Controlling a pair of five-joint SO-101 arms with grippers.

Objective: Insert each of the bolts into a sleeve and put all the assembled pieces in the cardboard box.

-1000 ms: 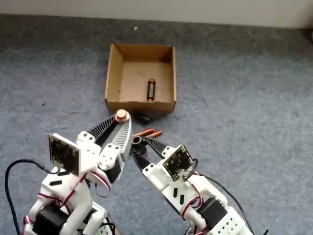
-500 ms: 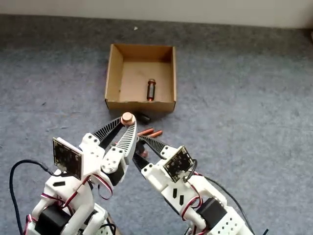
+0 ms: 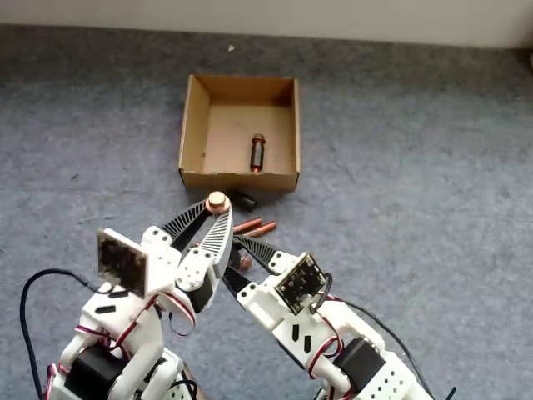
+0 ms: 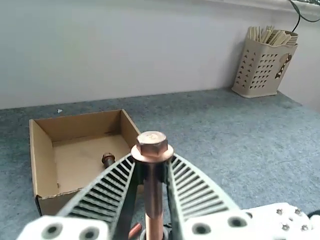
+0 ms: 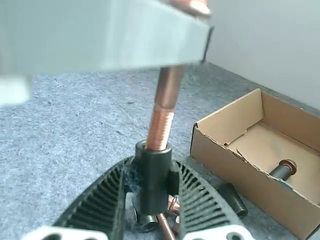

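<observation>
Copper bolt (image 4: 152, 146), black sleeve (image 5: 151, 176)

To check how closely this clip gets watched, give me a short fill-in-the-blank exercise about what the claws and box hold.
The left claw holds a bolt with its head pointing ____.
The right claw holds a sleeve coloured ____.
The cardboard box contains ____ assembled piece.
Missing words: up; black; one.
</observation>
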